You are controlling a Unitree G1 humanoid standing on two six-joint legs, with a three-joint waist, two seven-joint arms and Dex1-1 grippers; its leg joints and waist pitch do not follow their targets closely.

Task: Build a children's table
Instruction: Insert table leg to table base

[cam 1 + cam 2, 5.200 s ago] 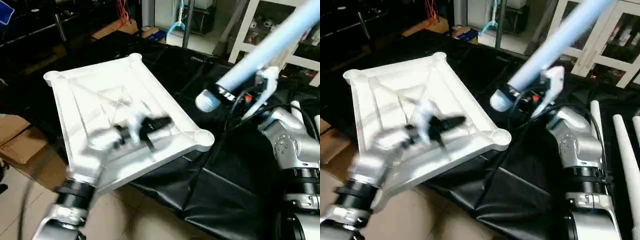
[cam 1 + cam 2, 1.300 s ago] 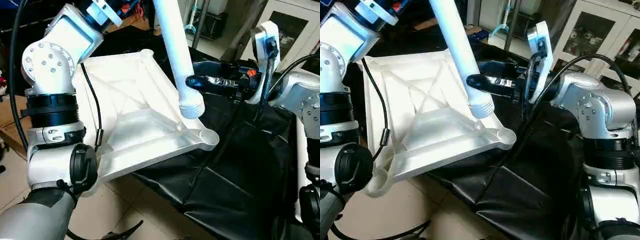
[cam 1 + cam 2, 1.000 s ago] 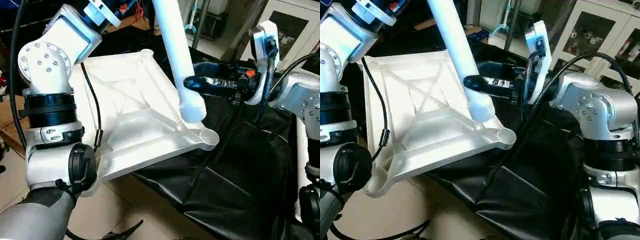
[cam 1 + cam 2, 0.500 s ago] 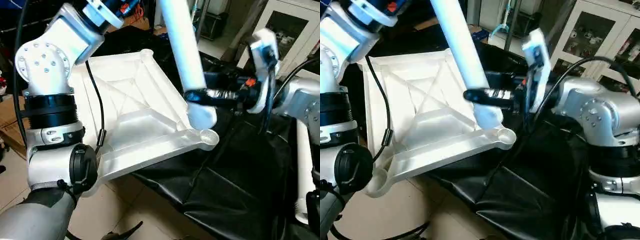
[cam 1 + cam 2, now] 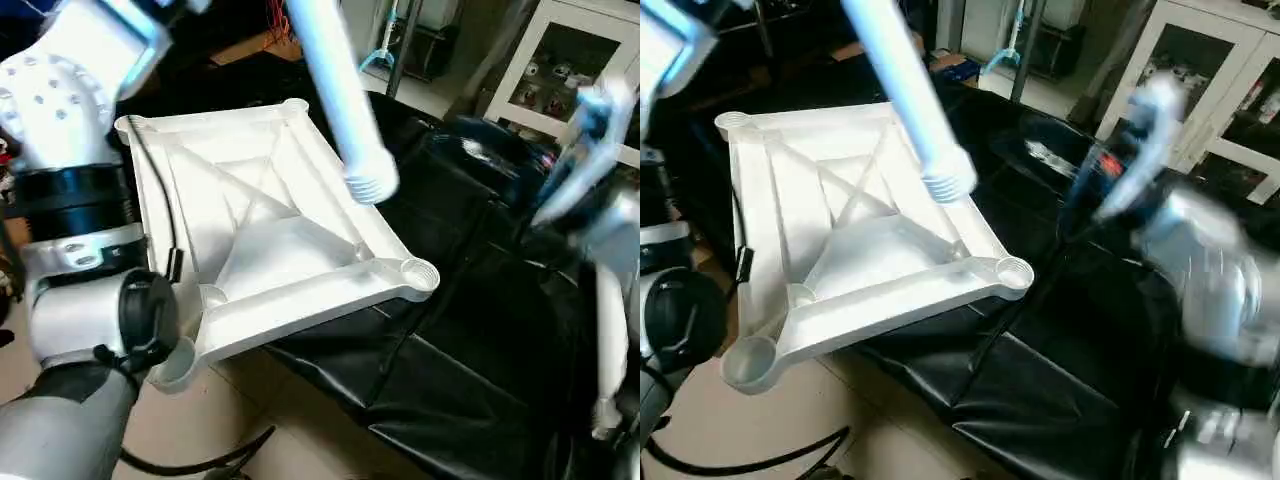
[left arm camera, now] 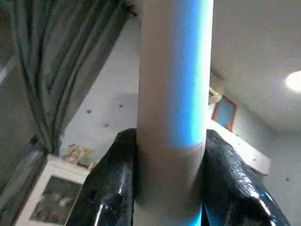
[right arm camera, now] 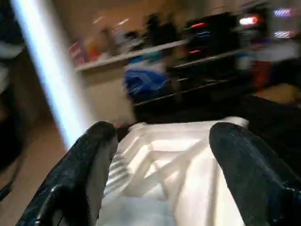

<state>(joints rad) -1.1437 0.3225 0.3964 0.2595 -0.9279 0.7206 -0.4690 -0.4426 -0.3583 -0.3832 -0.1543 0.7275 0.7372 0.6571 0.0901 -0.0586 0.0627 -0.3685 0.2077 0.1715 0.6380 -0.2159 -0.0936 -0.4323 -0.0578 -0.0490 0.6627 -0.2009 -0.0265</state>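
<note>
The children's table top (image 5: 300, 300) lies upside down on the black-covered bench, its X-ribs facing up and round sockets at its corners. A long white leg (image 5: 330, 80) slants down over it. The leg's threaded end (image 5: 370, 185) hangs in the air above the top's right rim, short of the near right socket (image 5: 418, 272). My left gripper (image 6: 171, 188) is shut on the leg (image 6: 174, 70), with a black finger on either side. My right gripper (image 7: 171, 160) stands open with nothing between its fingers. It faces the table top (image 7: 188, 155) and the leg (image 7: 51, 75) from the right.
Black cloth (image 5: 480, 330) covers the bench to the right of the top. A spare white leg (image 5: 607, 330) lies at the far right. A white glass-door cabinet (image 5: 560, 70) stands behind. My left arm (image 5: 70, 150) rises at the left, over the tiled floor (image 5: 300, 420).
My right gripper, which was around the leg's lower end, has drawn back to the right. The leg's threaded end has lifted up and away from the near right socket.
</note>
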